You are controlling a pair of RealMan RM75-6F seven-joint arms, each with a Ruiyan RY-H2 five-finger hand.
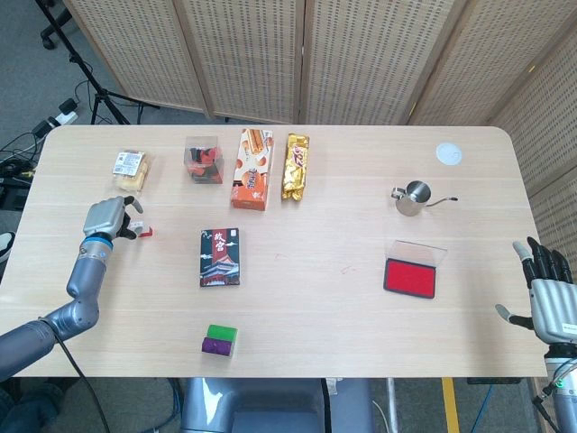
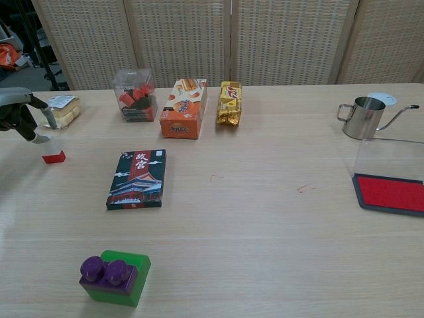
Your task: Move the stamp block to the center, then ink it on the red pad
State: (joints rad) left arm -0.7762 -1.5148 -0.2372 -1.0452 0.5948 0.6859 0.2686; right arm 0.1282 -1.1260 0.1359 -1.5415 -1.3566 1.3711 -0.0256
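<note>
The stamp block, small with a white top and red base, stands on the table at the left. My left hand is right beside it, with fingertips at its white top and fingers on either side; no firm grip shows. The red ink pad lies at the right with its clear lid upright behind it. Spread open and holding nothing, my right hand hangs off the table's right edge, seen only in the head view.
A dark picture box lies just right of the stamp. A green-and-purple block sits near the front edge. Snack packs line the back, and a steel pitcher stands behind the pad.
</note>
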